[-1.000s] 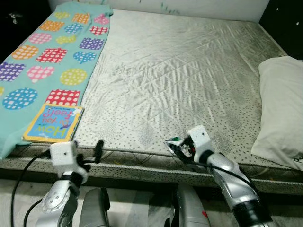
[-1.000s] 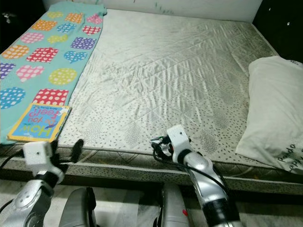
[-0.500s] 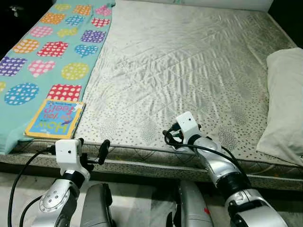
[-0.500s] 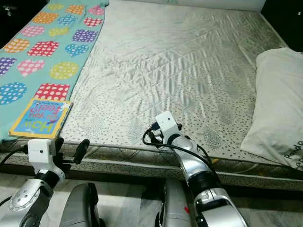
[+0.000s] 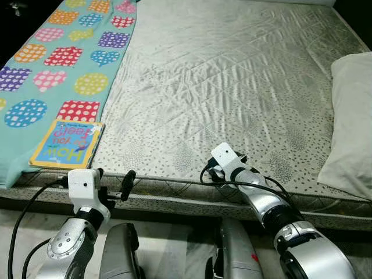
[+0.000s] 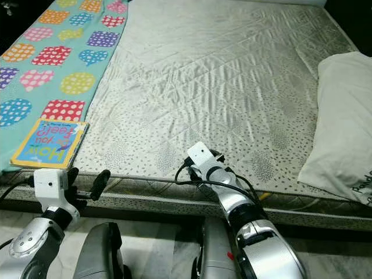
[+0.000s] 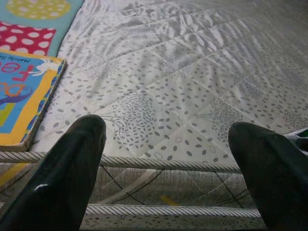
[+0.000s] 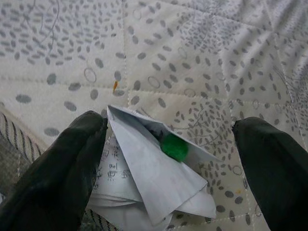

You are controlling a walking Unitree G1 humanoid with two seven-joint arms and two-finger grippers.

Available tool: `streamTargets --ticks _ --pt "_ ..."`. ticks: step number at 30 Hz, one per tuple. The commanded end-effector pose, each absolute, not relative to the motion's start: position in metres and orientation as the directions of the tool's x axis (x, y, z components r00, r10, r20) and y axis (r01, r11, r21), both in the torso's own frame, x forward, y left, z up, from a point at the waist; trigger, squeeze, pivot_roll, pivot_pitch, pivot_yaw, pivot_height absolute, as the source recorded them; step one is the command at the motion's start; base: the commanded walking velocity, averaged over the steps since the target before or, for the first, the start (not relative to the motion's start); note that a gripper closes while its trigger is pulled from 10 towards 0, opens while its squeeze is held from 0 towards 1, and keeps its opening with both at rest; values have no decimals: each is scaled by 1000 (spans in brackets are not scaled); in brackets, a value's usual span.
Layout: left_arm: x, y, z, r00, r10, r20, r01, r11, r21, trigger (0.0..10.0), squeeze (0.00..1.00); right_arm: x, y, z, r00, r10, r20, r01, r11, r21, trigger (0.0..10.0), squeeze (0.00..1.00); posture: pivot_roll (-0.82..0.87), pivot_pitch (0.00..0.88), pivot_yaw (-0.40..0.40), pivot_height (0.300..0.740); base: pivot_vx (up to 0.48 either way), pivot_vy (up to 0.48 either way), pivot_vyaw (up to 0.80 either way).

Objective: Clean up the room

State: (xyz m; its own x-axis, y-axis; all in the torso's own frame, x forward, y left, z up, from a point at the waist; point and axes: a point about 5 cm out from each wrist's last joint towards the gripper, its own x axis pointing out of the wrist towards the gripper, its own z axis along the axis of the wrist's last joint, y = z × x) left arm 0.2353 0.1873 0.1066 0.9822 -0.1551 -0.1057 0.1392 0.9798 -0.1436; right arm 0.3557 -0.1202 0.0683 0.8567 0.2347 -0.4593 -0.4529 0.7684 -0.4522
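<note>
The right gripper (image 8: 168, 144) hangs with fingers spread around the crumpled white paper with a green spot (image 8: 154, 178) at the edge of the grey patterned mattress (image 5: 232, 87) — closing off-centre could nudge it off the bed — while the left gripper (image 7: 168, 159) waits spread, empty

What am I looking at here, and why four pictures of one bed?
This is a humanoid robot tidying a room. Two pictures come from cameras in its head, looking down at a mattress; two come from cameras on its wrists, looking along its black fingers. On the mattress lie a patterned blanket, a children's book and, at the right, a pillow. The left end effector hovers open at the mattress edge near the book, holding nothing. The right end effector is at the edge too, its fingers spread on either side of a crumpled white paper wrapper with a green spot, not closed on it.
</note>
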Motion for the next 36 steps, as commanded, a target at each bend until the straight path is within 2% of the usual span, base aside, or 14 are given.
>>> streamTargets --ticks 1,2,3,4,5,26,31,36 --pt "234 191 110 986 -137 -99 125 984 -125 10000 0 355 -121 66 854 229 -468 -458 759 -464 10000 0 52 192 -34 567 0 0 0" --pt "235 191 110 986 -133 -98 120 985 -127 10000 0 355 -122 66 857 218 -467 -454 749 -482 6000 0 52 191 -34 567 0 0 0" --pt "235 192 110 986 -132 -98 119 985 -128 10000 0 355 -123 66 857 218 -467 -456 744 -488 3020 0 52 188 -35 567 0 0 0" --pt "235 192 110 986 -132 -98 119 985 -128 10000 0 355 -123 66 856 219 -468 -458 741 -491 3020 0 52 188 -35 567 0 0 0" --pt "236 192 110 986 -132 -97 119 985 -128 10000 0 355 -123 66 856 220 -468 -460 738 -494 196 0 51 187 -35 567 0 0 0" --pt "244 189 111 989 -127 -74 117 984 -134 10000 0 352 -127 58 837 212 -505 -489 704 -515 0 0 36 146 -47 567 0 0 0" --pt "246 179 114 972 -228 -53 215 959 -187 10000 0 353 -128 58 838 208 -505 -484 710 -511 0 0 36 132 -50 567 0 0 0" --pt "248 177 112 968 -243 -63 227 956 -185 10000 0 353 -128 58 840 205 -502 -478 718 -506 0 0 32 121 -47 567 0 0 0"
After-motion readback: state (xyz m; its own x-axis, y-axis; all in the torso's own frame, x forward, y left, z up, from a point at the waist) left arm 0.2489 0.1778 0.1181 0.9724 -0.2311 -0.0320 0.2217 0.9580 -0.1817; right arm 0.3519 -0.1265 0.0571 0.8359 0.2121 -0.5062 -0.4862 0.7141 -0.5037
